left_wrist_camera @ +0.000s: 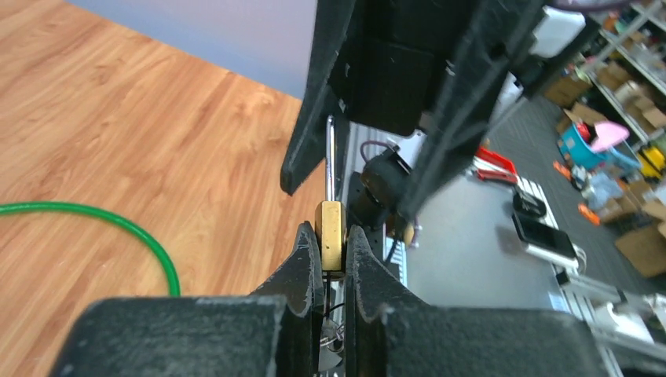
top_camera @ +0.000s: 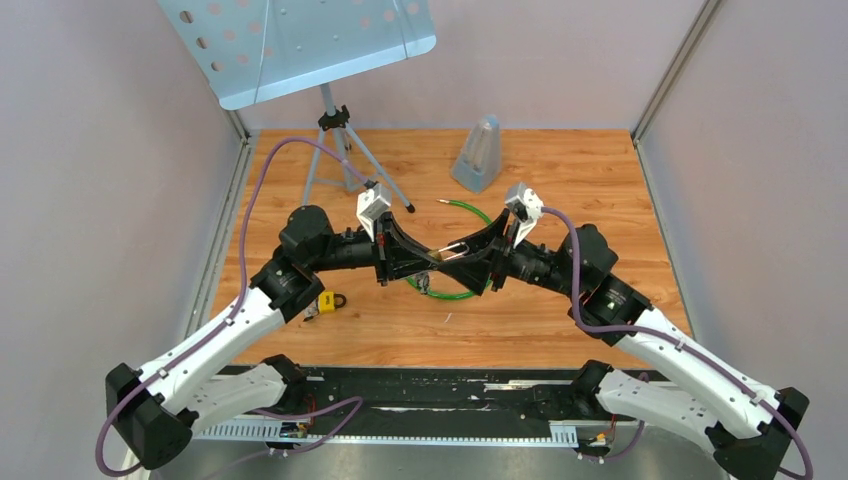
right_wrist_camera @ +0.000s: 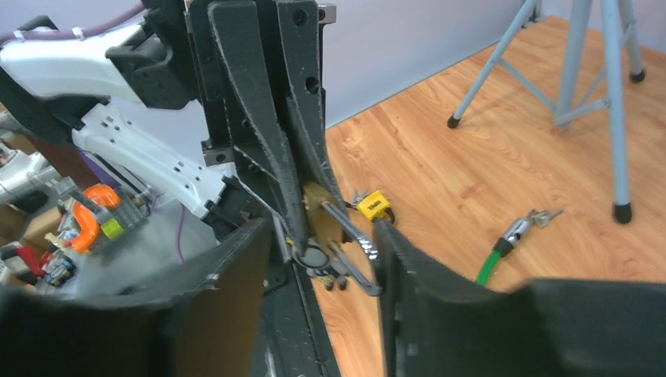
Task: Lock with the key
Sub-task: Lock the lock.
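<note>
Gripping the padlock [left_wrist_camera: 330, 224], my left claw [left_wrist_camera: 334, 239] aims it lengthwise at my right claw [right_wrist_camera: 323, 236]. That one gapes wide.

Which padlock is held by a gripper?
The brass padlock, clamped in the left gripper; the yellow padlock lies free on the table.

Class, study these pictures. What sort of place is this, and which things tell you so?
Probably a robotics lab's test cell: a left arm and a right arm are bolted to a wood-topped table walled by pale panels, and the left wrist view shows cluttered shelves and boxes beyond.
</note>
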Motion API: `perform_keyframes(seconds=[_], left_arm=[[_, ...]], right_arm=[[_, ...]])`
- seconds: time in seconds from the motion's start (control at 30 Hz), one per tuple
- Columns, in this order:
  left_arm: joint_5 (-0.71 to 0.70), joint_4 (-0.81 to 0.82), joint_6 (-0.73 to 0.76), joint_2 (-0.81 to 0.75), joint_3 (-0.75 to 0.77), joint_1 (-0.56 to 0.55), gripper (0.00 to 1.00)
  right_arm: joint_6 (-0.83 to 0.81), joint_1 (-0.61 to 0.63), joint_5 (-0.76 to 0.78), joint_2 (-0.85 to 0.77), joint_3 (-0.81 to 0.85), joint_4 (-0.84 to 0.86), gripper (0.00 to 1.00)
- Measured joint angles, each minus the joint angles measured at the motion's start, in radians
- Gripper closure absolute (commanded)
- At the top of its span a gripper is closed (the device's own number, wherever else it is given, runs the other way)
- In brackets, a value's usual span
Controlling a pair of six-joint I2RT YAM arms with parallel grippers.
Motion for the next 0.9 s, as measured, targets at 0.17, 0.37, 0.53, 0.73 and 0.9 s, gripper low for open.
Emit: perform_keyframes(seconds=[0.17,0.37,0.53,0.73,0.9], left_arm=[[-0.171,0.065,-0.096,-0.029,-0.052,-0.02,1.0],[-0.285,0.169,-0.224,-0.073,-0.097,-0.018,1.0],[-0.293,0.245,-0.303,-0.084,-0.102,-0.018,1.0],[-0.293,0.232,-0.314,-0.124,-0.092,-0.018,1.0],[-0.292,0.187,-0.295,-0.159,-0.034,-0.018,1.0]], right_arm=[[0.116,0.03,0.086,-0.042,-0.074,0.061,0.14],[0.291,0.032,0.195,-0.105,-0.18,0.245,0.12],[0.393,0.032,0.238,-0.022,-0.177,0.367,0.18],[0.448,0.032,0.218,0.095,-0.148,0.492,0.21],[0.46,0.033,0.182,0.161,-0.068,0.602,0.27]])
